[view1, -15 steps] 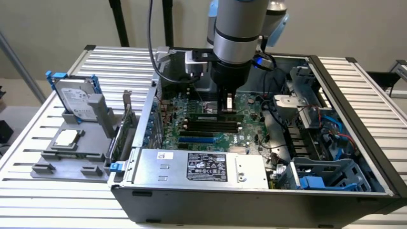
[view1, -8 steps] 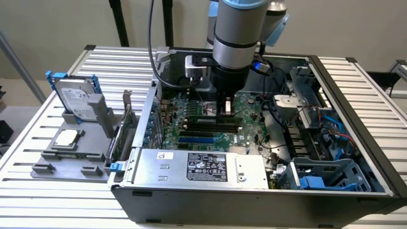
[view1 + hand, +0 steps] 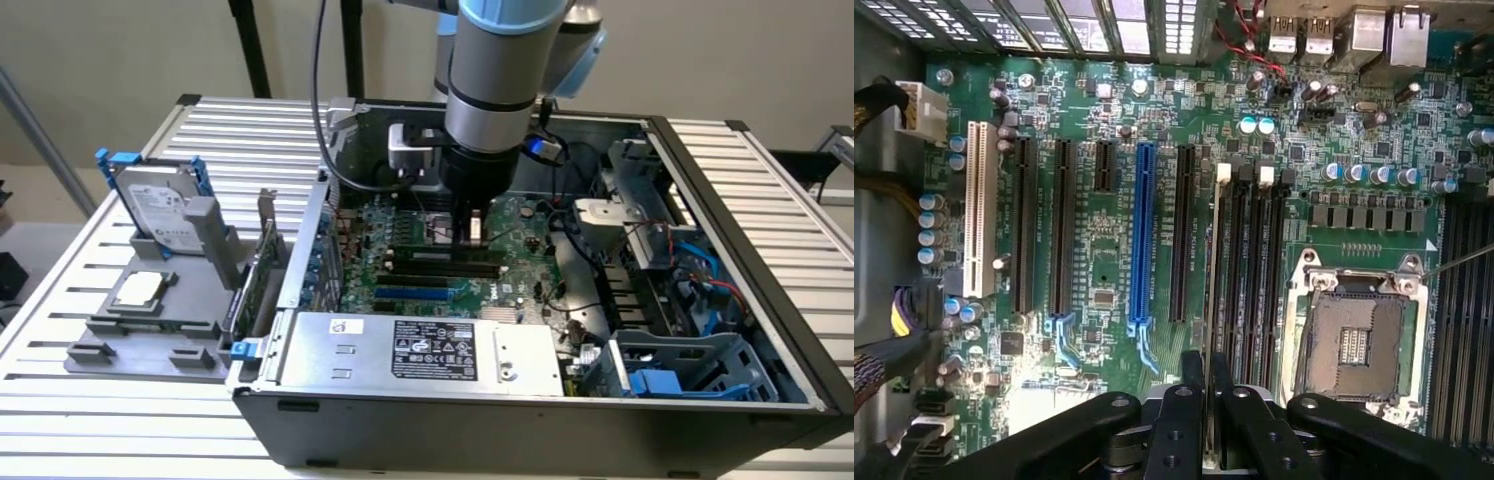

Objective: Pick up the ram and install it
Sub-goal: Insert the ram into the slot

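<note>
My tool (image 3: 1204, 400) grips the ram (image 3: 1216, 290) edge-on over its slot (image 3: 1226, 260); slight misalignment could jam it

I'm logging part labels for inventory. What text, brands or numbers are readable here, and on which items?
None can be read.
Power supply label: print and marks, too small.
Hard drive label: blurred.
Motherboard: white print, unreadable.

A slatted aluminium table (image 3: 160, 140) carries the work. An open computer case (image 3: 534, 420) lies on its side directly on the slats. Toward the exterior view's left, beside the case, a grey fixture tray (image 3: 147, 340) rests on the table.
</note>
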